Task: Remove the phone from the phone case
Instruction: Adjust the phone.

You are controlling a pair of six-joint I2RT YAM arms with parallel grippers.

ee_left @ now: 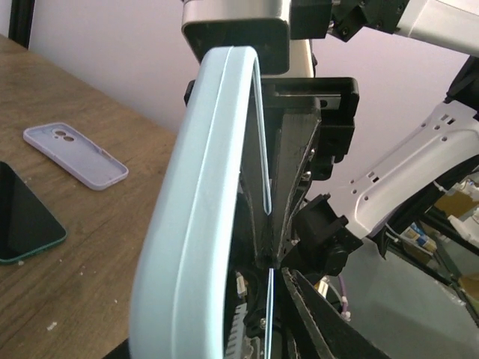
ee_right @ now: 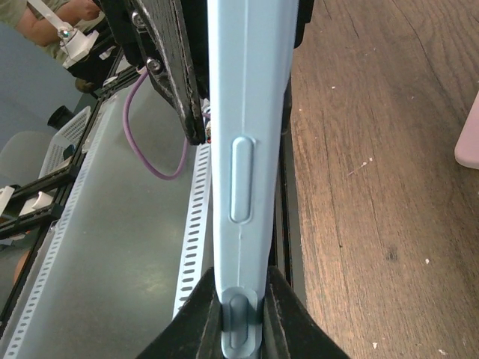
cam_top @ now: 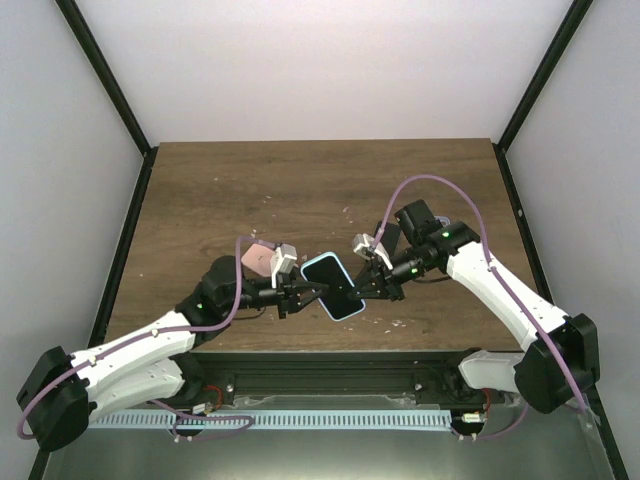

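Phone (cam_top: 335,288) hangs above table (cam_top: 220,190), right gripper (ee_right: 241,321) clamped on the case (ee_left: 187,224) edge; left gripper (cam_top: 300,294) hold unclear.

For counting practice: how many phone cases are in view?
2: a blue case in the right gripper, by the left gripper; a lilac case on the table. The dark phone's green rim may be a third.
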